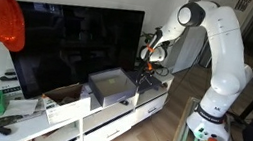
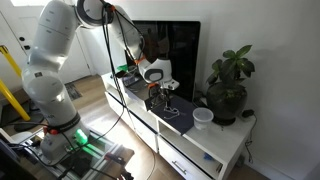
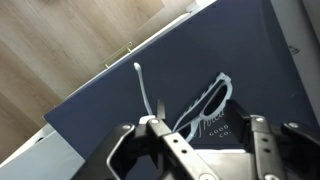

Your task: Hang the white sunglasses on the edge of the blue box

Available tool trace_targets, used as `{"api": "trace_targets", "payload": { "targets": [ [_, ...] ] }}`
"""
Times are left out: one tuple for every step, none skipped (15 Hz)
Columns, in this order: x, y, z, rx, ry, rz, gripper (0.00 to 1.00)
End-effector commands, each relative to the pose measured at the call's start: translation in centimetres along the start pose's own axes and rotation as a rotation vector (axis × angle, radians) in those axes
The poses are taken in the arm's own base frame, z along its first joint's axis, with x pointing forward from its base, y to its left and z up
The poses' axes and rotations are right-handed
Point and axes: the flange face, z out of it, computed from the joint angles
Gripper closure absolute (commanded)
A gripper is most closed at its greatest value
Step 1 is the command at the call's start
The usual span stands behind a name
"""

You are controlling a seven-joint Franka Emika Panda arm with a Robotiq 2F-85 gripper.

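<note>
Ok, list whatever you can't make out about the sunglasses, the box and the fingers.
- Sunglasses: clear only in the wrist view; just a small white outline in the exterior view with the plant, and too small to see in the other.
- Gripper: its fingers run off the wrist view's bottom edge; it is open, but whether it is touching the sunglasses is unclear.
- Blue box: fingers hide its lower part in the wrist view; its print is blurred.

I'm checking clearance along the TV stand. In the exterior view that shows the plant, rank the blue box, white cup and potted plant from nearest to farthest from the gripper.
1. The blue box, right under the gripper.
2. The white cup, on the stand just past the box.
3. The potted plant, at the stand's far end.
</note>
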Motion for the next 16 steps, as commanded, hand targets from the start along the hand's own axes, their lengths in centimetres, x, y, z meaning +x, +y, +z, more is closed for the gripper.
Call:
{"api": "trace_targets", "payload": {
  "targets": [
    [0.8,-1.5,1.5,0.030,-0.025,0.032,0.66],
    [0.8,-1.9,1.7,0.040,-0.027,0.034,0.73],
    [0.9,-2.2,1.8,0.050,-0.029,0.035,0.81],
    [0.9,-2.4,1.9,0.056,-0.029,0.038,0.87],
    [1.1,-2.6,2.0,0.065,-0.027,0.042,0.93],
    [1.1,-2.7,2.0,0.070,-0.026,0.044,0.95],
    [1.2,-2.8,2.1,0.074,-0.026,0.046,0.77],
    [1.3,-2.8,2.2,0.075,-0.026,0.051,0.76],
    [1.4,-2.8,2.3,0.077,-0.029,0.054,0.74],
    [1.5,-2.8,2.5,0.076,-0.029,0.055,0.86],
    [1.5,-2.7,2.6,0.075,-0.030,0.058,0.88],
    [1.6,-2.6,2.7,0.074,-0.031,0.059,0.95],
    [1.6,-2.5,2.8,0.073,-0.035,0.061,1.00],
    [1.5,-2.4,2.9,0.070,-0.038,0.061,1.00],
    [1.5,-2.4,2.7,0.070,-0.042,0.059,1.00],
    [1.4,-2.3,2.4,0.069,-0.048,0.059,0.99]
  ]
}}
